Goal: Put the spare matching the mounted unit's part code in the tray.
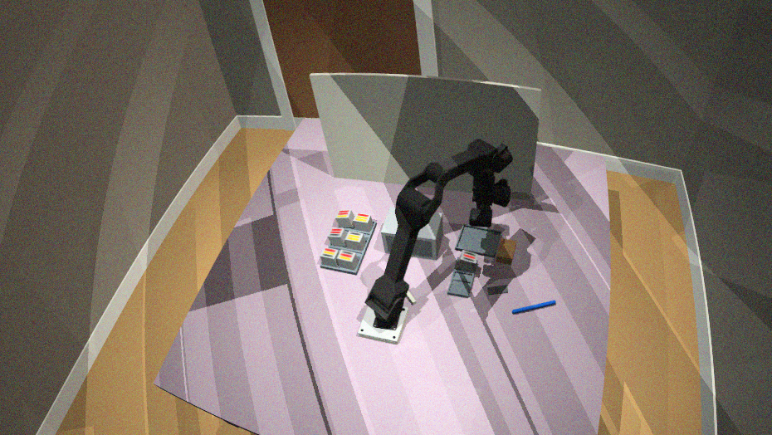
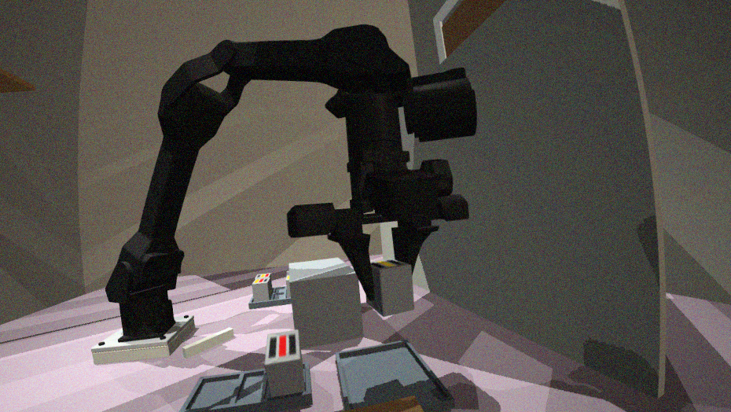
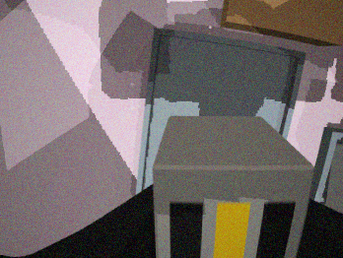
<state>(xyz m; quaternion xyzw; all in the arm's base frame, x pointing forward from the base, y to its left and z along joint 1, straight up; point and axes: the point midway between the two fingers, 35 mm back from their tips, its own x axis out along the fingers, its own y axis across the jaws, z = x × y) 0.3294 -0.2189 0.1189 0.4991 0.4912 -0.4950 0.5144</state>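
The spare block (image 2: 392, 288) (image 3: 232, 148) is grasped between the two fingers of the claw (image 1: 480, 222) (image 2: 391, 286) (image 3: 215, 195) and is held up off the surface (image 1: 421, 378) (image 2: 45, 368) (image 3: 54, 207). In the exterior view its long axis is seen to run roughly upright, with only a slight lean, if any. The striped end is pointed upward, toward the claw; a yellow stripe is flanked by two dark ones. In the wrist view the stripes are seen running up the picture, toward the tray (image 1: 475, 240) (image 2: 355, 349) (image 3: 222, 74), whose lower part is covered by the block.

The block is not resting in the tray; in the top view the claw is seen at the tray's side nearer the upright panel (image 1: 459, 124) (image 2: 562, 204). A second block (image 1: 465, 261) (image 2: 284, 366), marked with a red stripe between dark ones, is stood upright in one end of a divided rack (image 1: 460, 285) (image 2: 225, 386). Beside the tray a brown block (image 1: 506, 251) (image 2: 394, 405) (image 3: 286, 20) is seen.
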